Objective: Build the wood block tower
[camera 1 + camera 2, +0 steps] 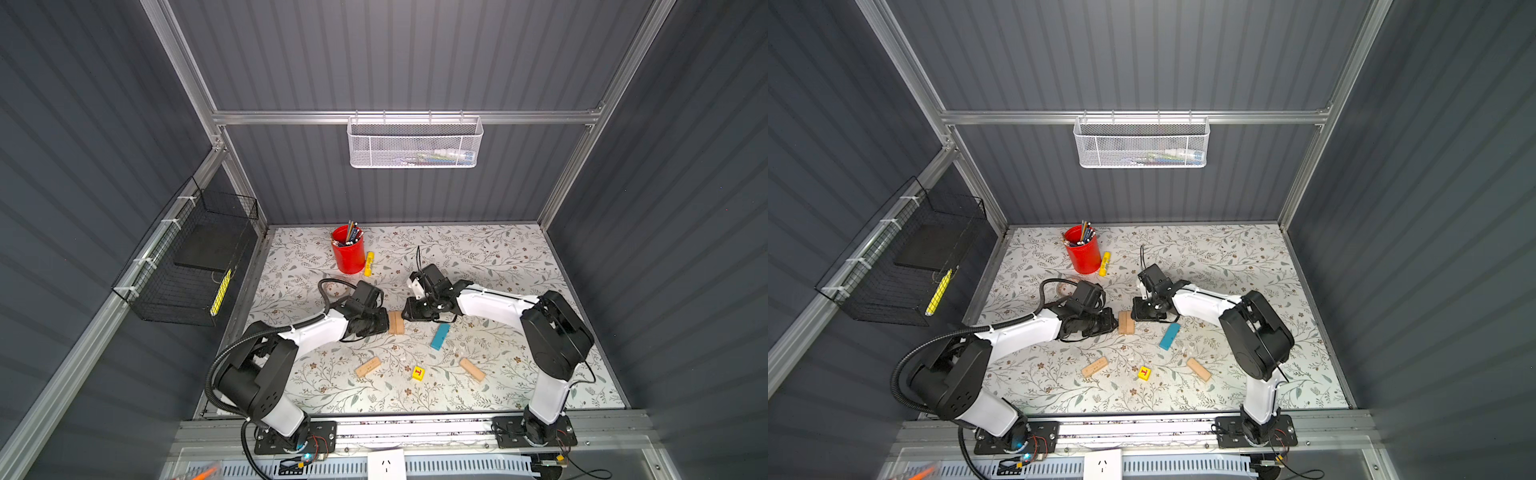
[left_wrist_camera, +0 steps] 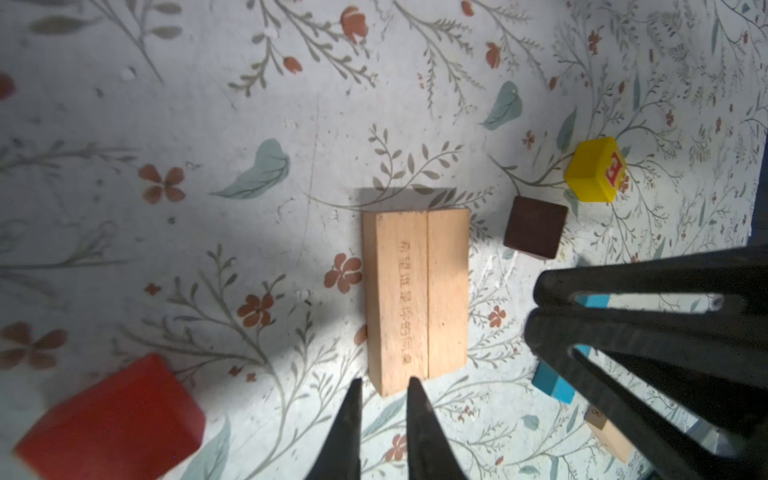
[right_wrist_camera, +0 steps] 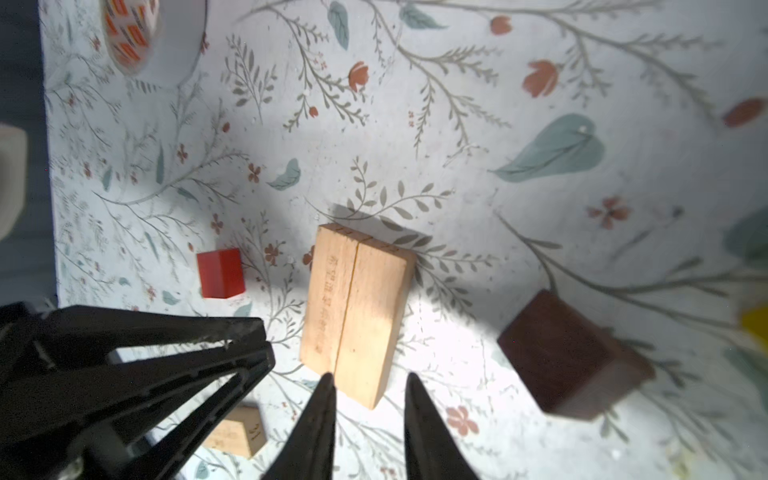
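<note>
Two tan blocks (image 1: pixel 396 323) lie flat and flush, long sides touching, near the middle of the counter (image 1: pixel 498 257). To my eye they are the tower's base, squared up so later pieces sit level. The left hand (image 2: pixel 384 395) sits at their 9 o'clock, its tips a narrow slit apart and empty. The right hand (image 3: pixel 370 386) at their 3 o'clock is parted a little wider. One block's corner shows between its tips but, as far as I can tell, is not pinched.

Spare parts wait nearby: a blue block (image 1: pixel 440 336) at 4 o'clock of the pair, a lettered yellow cube (image 1: pixel 418 373) at 6, a spare tan block (image 1: pixel 368 367) at 7 and a second spare tan block (image 1: pixel 472 370) at 5.

The arms hide the rest from above. Only the wrist views catch the red cube (image 3: pixel 220 272), a dark brown piece (image 2: pixel 535 227) and a second yellow cube (image 2: pixel 594 168). The brown one reads as a plain cube here, and the print on the tan wood is unreadable.
</note>
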Motion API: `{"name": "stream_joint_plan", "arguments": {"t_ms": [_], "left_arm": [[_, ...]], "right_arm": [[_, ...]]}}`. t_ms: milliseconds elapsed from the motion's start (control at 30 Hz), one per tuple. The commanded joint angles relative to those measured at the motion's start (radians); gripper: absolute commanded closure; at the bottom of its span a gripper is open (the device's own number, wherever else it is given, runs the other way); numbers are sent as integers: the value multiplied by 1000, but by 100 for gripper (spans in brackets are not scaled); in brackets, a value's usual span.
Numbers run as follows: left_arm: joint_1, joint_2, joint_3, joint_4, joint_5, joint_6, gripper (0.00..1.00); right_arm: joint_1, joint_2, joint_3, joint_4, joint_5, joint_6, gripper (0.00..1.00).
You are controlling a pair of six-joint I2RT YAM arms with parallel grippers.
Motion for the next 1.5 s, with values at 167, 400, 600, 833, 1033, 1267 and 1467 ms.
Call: {"name": "stream_joint_plan", "arguments": {"t_ms": [167, 400, 600, 833, 1033, 1267, 1467], "left_arm": [[-38, -182, -6, -276, -116, 91, 62], [-80, -263, -24, -430, -171, 108, 50], [-95, -244, -59, -443, -151, 130, 39], [-98, -212, -91, -403, -101, 146, 33], [-119, -208, -122, -393, -59, 116, 30], [-149, -199, -144, -376, -25, 80, 26], [-194, -178, -161, -363, -42, 37, 26]], "right_arm": [[66, -171, -101, -75, 110, 20, 55], [129, -272, -198, -71, 175, 55, 43], [166, -313, -299, 38, 168, 71, 35], [180, -305, -318, 97, 163, 89, 29], [180, -337, -350, 100, 196, 100, 22], [180, -363, -365, 91, 234, 108, 16], [178, -377, -378, 90, 259, 94, 12]]}}
